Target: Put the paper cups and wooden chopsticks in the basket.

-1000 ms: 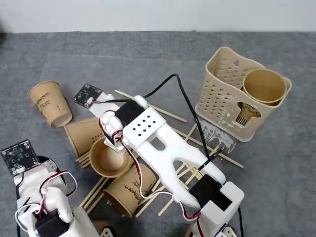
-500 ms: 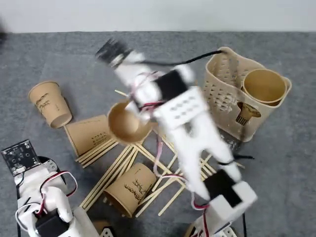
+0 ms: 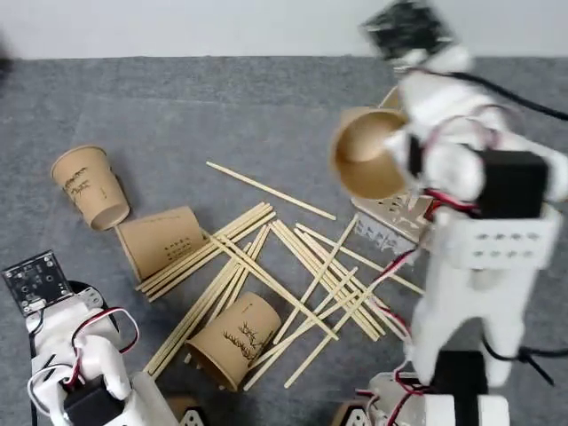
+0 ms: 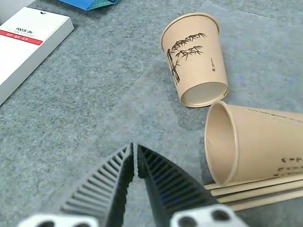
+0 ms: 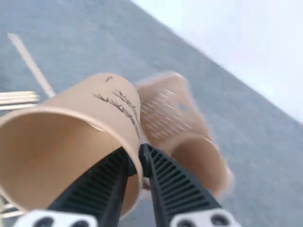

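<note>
My right gripper (image 3: 401, 146) is shut on the rim of a paper cup (image 3: 366, 155), held high beside the beige basket (image 3: 390, 215). In the right wrist view the held cup (image 5: 71, 146) is pinched at my right gripper (image 5: 137, 152), with the basket (image 5: 165, 106) and a cup inside it (image 5: 201, 161) beyond. A bamboo-print cup (image 3: 89, 186), a cup on its side (image 3: 160, 241) and another on its side (image 3: 232, 342) rest among scattered chopsticks (image 3: 266, 275). My left gripper (image 4: 134, 149) is shut on nothing, near two cups (image 4: 194, 59) (image 4: 251, 144).
My right arm (image 3: 484, 240) hides most of the basket in the high view. My left arm (image 3: 80, 355) sits at the front left corner. A white box (image 4: 28, 42) lies on the grey cloth beyond the left gripper. Chopsticks (image 4: 255, 191) lie under the cup that is on its side.
My right arm lifted a cup out of the pile at the middle and swung it right and back to the basket. The left arm has kept still.
</note>
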